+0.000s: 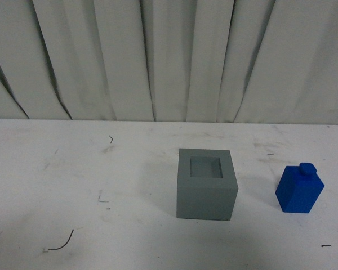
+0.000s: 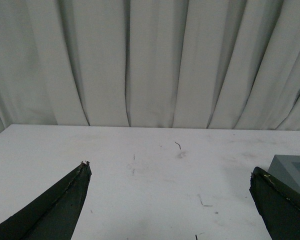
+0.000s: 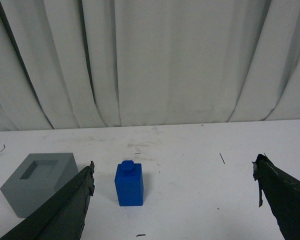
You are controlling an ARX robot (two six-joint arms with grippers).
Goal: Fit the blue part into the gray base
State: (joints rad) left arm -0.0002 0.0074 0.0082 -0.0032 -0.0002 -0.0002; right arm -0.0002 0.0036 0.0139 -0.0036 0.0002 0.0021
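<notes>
Two sets of fingers, both spread wide. My left gripper hangs open over the white table, clamped on nothing. My right gripper is just as far apart, and the blue part shows through its gap, further out and untouched.

Over to the front view. Nearest me, a thin dark curl of wire lies at about 8 o'clock from the gray base. The base sits flat on the table, a little right of centre, its square recess facing straight up. At its 3 o'clock, well apart with bare table between, the blue part stands upright. Its long axis is vertical, the small stud on top points to the ceiling, and one vertical edge is turned toward me.

From my left wrist, only a corner of the base peeks out beside one finger. Farthest back, a pleated white curtain closes off the table's far edge.
</notes>
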